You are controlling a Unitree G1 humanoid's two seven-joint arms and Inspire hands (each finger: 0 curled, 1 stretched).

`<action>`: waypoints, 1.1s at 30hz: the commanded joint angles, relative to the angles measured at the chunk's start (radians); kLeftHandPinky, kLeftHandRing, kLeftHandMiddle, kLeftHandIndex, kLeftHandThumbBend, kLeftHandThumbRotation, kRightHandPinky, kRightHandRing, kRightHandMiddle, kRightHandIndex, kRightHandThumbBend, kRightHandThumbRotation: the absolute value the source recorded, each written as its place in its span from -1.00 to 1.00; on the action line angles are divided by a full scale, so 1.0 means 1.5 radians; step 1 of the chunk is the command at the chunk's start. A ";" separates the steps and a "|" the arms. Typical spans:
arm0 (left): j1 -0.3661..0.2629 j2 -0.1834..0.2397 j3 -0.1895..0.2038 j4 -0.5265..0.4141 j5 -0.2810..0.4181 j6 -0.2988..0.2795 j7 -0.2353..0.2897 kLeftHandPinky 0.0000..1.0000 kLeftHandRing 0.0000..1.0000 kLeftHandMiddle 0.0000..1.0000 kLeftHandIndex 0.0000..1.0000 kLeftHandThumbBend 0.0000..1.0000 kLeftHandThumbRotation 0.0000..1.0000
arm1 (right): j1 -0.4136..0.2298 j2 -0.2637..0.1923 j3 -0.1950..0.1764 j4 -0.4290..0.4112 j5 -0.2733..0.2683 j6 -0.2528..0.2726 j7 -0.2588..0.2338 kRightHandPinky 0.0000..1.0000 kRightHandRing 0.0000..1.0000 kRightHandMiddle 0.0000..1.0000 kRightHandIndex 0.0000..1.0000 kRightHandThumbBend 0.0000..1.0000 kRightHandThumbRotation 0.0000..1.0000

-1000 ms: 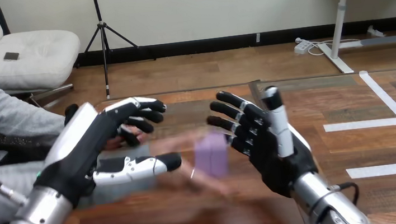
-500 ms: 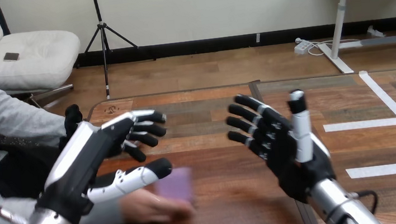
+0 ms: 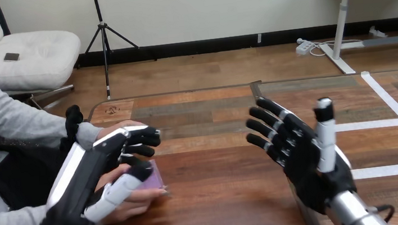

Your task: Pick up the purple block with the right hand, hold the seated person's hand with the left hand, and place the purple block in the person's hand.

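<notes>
Purple block (image 3: 153, 180): lies in the person's hand (image 3: 134, 206). Left hand (image 3: 96, 164) just above block, fingers loosely bent, clasping nothing. Right hand (image 3: 303, 154) well right of block, fingers spread, empty. Placement apparently complete; next, lift both hands clear.

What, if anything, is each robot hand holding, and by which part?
The right hand, open, holds nothing. The purple block rests in the person's nearer hand beneath the left hand, whose grip cannot be told.

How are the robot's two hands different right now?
The left hand lies low over the person's hand and the purple block. The right hand stands upright over the table, touching nothing. The left hand shows its white back. The right hand shows its black palm, with its fingers straight and spread. Both are black and white.
</notes>
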 commanded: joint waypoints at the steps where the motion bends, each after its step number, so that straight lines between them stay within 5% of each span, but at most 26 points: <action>1: -0.009 -0.035 0.017 0.010 -0.034 -0.038 0.015 0.23 0.39 0.44 0.38 0.55 0.99 | 0.013 -0.008 -0.008 -0.055 0.017 -0.012 0.011 0.72 0.76 0.76 0.74 0.94 0.94; 9: 0.013 -0.093 0.015 0.029 -0.088 -0.089 0.017 0.25 0.44 0.47 0.36 0.13 1.00 | 0.069 0.002 -0.007 -0.096 0.027 -0.008 0.007 0.76 0.79 0.78 0.76 0.91 0.95; 24: 0.089 -0.182 -0.010 -0.002 -0.134 -0.068 0.022 0.41 0.61 0.54 0.45 0.18 1.00 | 0.155 0.018 0.011 -0.172 0.037 -0.011 0.004 0.77 0.81 0.79 0.75 0.84 1.00; 33: 0.106 -0.211 -0.018 0.008 -0.141 -0.082 0.011 0.65 0.72 0.67 0.60 -0.03 1.00 | 0.181 0.022 0.022 -0.207 0.038 -0.016 0.005 0.80 0.85 0.83 0.78 0.80 1.00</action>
